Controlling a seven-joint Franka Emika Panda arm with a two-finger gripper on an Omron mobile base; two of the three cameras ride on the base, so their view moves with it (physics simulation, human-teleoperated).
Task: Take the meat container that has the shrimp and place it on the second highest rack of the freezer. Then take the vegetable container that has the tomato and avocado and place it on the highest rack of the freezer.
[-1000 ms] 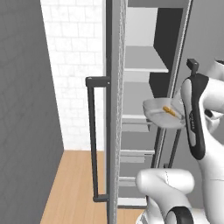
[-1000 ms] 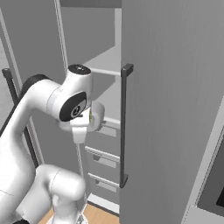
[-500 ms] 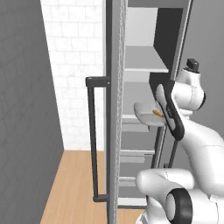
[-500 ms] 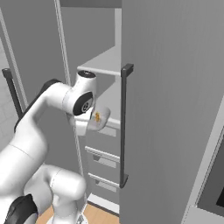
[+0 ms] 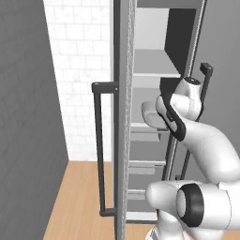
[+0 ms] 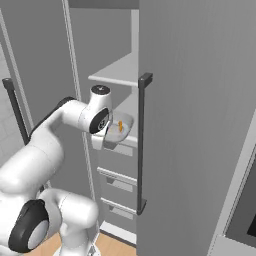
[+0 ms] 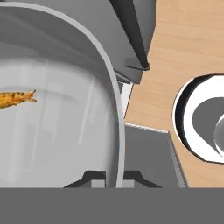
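One shrimp (image 7: 15, 98) lies in the hand-held container (image 7: 65, 122).

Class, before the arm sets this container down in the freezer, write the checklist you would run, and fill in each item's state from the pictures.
1. Shrimp lies in the container: ok.
2. Gripper clamped on the container's rim: ok, the fingers straddle the rim in the hand view.
3. Freezer door open wide enough: ok.
4. Container lined up with the lower shelf, below the highest rack: ok.
5. Container fully over the shelf: cannot tell.
6. Container level: no, it is tilted, as the right base view shows.
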